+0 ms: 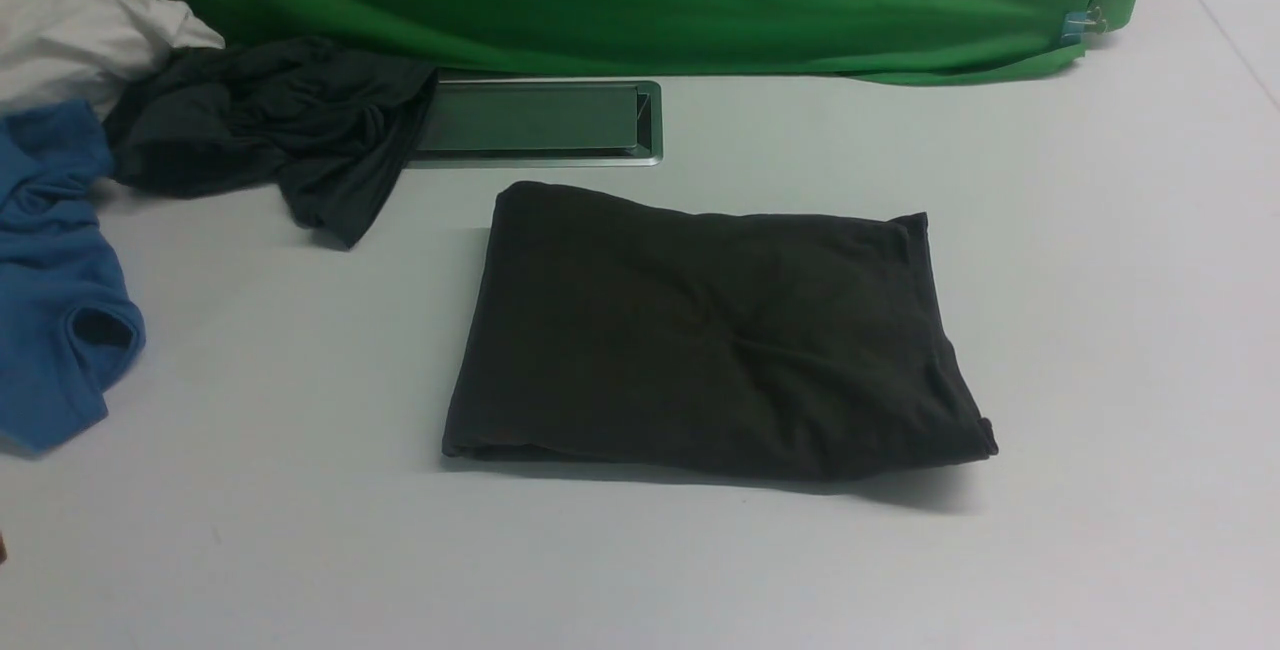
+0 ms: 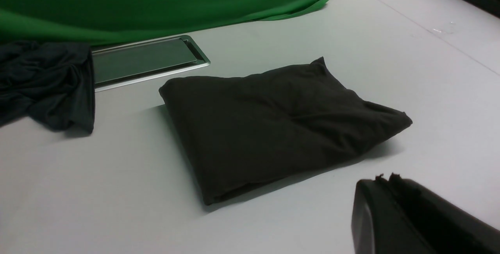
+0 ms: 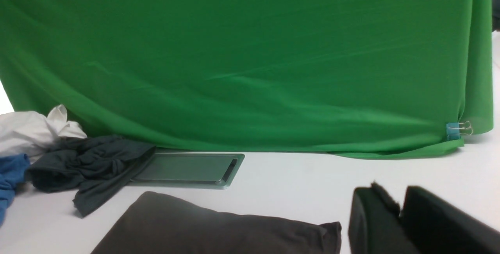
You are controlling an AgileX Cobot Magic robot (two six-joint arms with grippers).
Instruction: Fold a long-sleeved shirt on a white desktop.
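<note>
A: The long-sleeved shirt [image 1: 715, 335] lies folded on the white desktop [image 1: 1100, 330], near the hatch [image 1: 535, 120].

B: Left gripper [image 2: 384, 181] closed, empty; right gripper [image 3: 402, 207] slightly parted, empty. Folding looks finished; next, arms retreat.

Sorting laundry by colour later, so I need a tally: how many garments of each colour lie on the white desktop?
Brownish-black, the folded long-sleeved shirt: 1
Dark grey-green garment: 1
Blue garment: 1
White garment: 1
Total: 4
</note>
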